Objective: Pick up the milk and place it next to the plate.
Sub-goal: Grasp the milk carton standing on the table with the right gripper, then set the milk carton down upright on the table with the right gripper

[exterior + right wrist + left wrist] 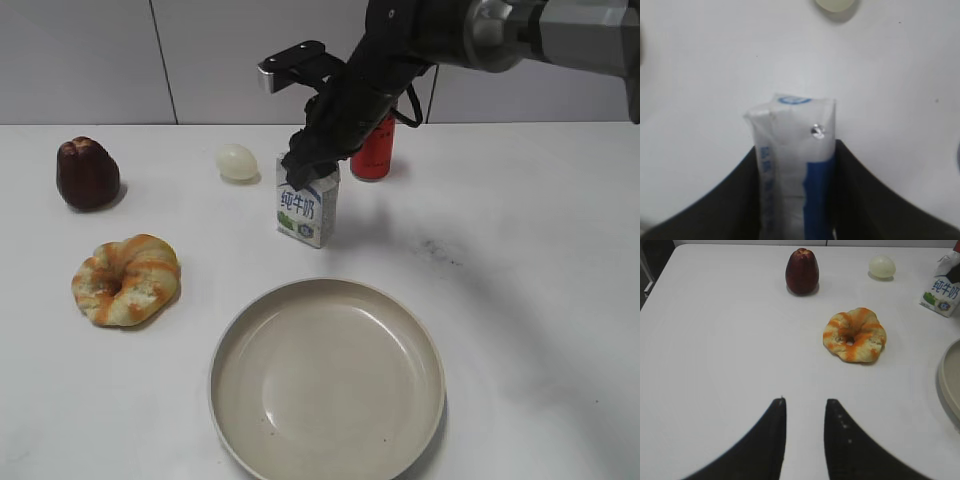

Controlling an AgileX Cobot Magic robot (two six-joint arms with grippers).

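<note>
The milk (307, 212) is a small white carton with blue characters, upright on the table behind the plate (327, 382), a large beige dish at the front. My right gripper (303, 172) comes down from the upper right and is shut on the carton's top; in the right wrist view the milk (795, 165) sits tight between both fingers. The milk also shows at the right edge of the left wrist view (942, 290). My left gripper (804, 402) is open and empty over bare table, out of the exterior view.
A red can (374, 152) stands just behind the milk, partly hidden by the right arm. A pale egg (237, 162), a dark red fruit (87, 173) and an orange-striped ring bread (127, 279) lie to the left.
</note>
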